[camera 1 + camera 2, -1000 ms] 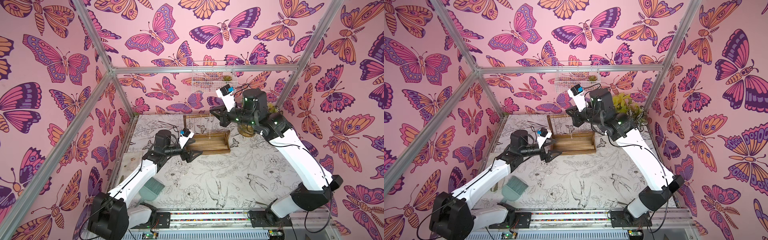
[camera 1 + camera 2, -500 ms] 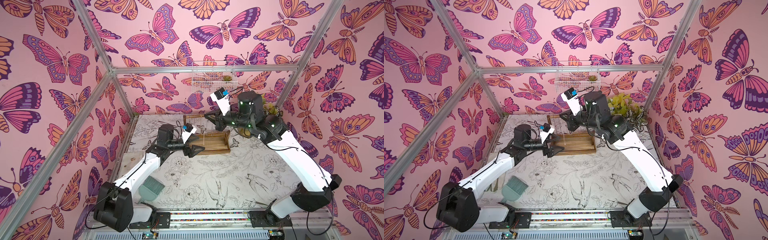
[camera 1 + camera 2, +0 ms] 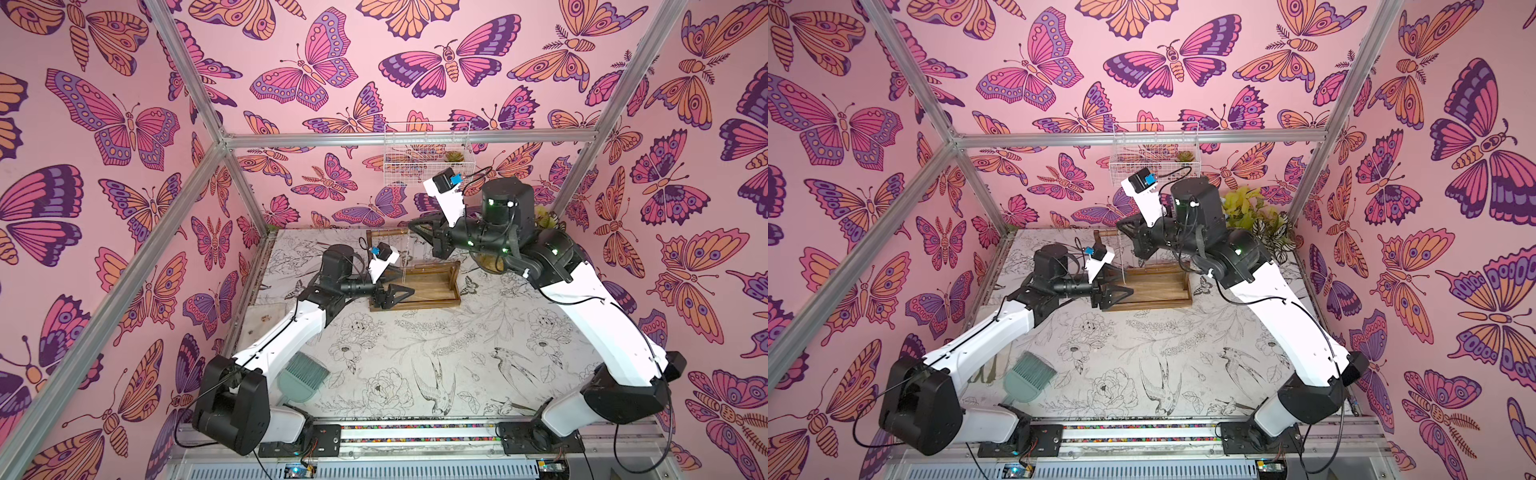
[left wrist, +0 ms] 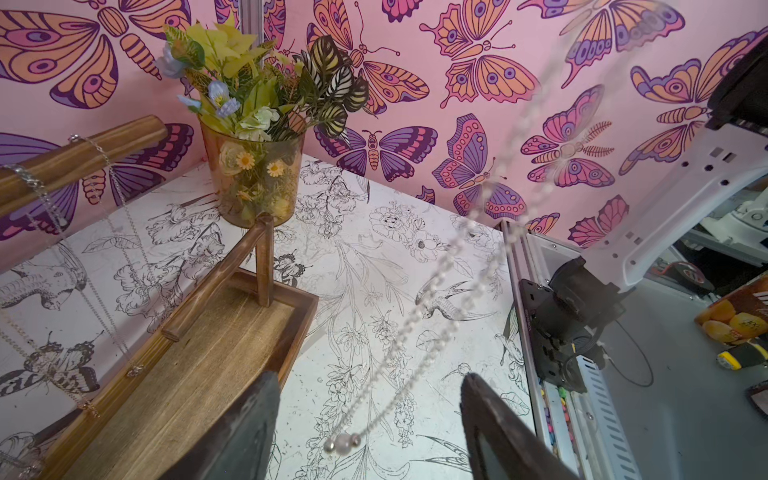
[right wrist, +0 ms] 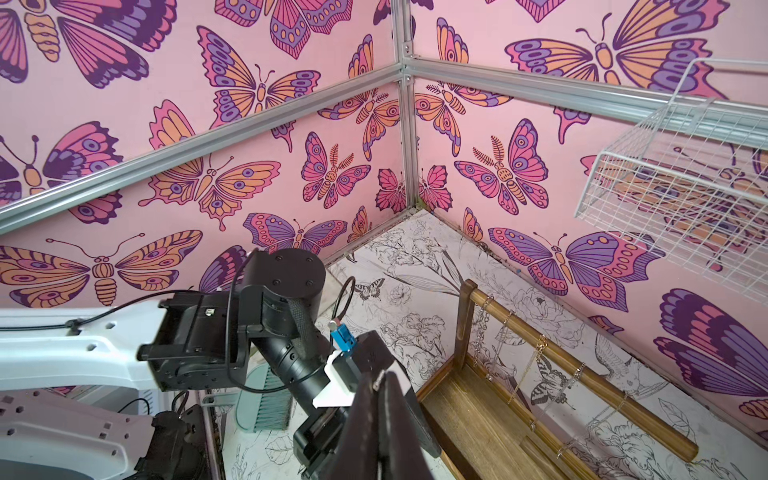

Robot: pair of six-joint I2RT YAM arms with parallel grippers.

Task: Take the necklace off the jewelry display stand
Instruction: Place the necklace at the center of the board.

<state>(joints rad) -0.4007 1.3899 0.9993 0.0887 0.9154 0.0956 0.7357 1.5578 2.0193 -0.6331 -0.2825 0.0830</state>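
1. Our right gripper (image 5: pixel 384 380) is pinched tight on the top of the pale beaded necklace (image 4: pixel 343 442). It's up above the dark brown wooden jewelry display stand (image 3: pixel 432 286), near the end of its tall rear crossbar closest to the left arm.
2. The necklace hangs from that pinch as one long loop on the low-front-rail side of the stand. In the left wrist view it's clear of both bars, and there are three bigger beads at the bottom. The strand is blurry there, so we can't make out much more.
3. The left gripper (image 4: pixel 368 378) is held well up by the stand's front corner with its jaws partway apart. The bottom of the loop dangles in the gap between the two dark fingers (image 4: pixel 249 424), and as far as we can see it touches neither.
4. A bunch of thin silver and gold chains (image 5: pixel 540 353) are draped over the stand's rear crossbar.
5. Other stuff:
   - An amber see-through vase of fake flowers (image 4: pixel 253 183) sits just past the stand's end on the right arm's side.
   - A white wire basket (image 3: pixel 424 149) is on the wall above and behind the stand.
   - A teal hand brush (image 3: pixel 301 374) lies well in front of the stand, by the left arm.
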